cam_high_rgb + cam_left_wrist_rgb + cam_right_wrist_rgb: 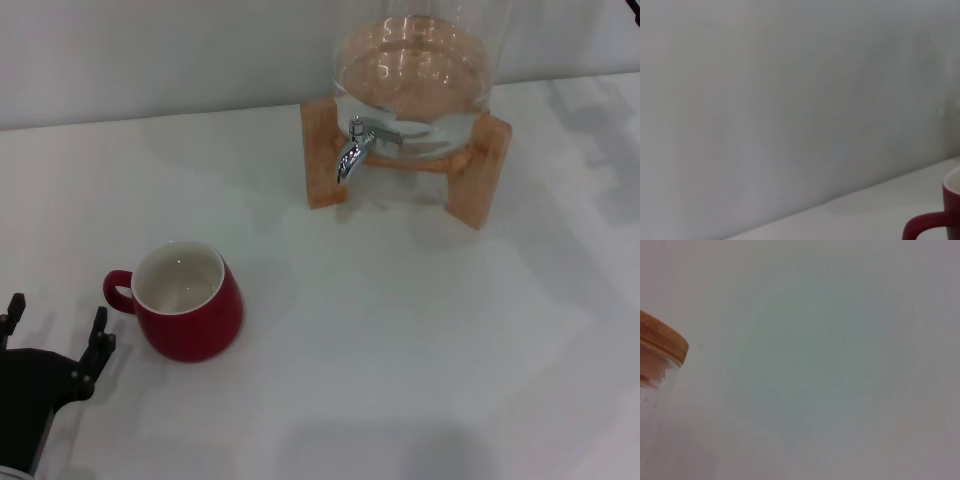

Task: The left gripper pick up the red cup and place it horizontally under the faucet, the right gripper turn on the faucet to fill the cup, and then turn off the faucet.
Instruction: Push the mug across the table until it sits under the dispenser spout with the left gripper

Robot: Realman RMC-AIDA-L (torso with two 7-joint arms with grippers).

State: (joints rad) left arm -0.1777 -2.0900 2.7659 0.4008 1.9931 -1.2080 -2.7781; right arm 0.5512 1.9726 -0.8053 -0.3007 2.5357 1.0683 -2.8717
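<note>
Red and glossy, the red cup (187,301) stands upright at lower left of our head view, handle toward our left gripper (55,340), whose fingers are spread just beside it, ready to grasp. Well apart at upper centre, the faucet (358,145) juts from the glass jar (415,70) on the wooden stand (324,155). The white table (420,340) meets a plain white wall. Our right gripper is unseen.

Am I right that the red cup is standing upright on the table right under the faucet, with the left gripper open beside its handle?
Not quite. The head view shows the red cup upright but well away from the faucet, nearer the robot and to its left. Nothing stands under the spout. The left gripper is indeed open beside the handle.
</note>
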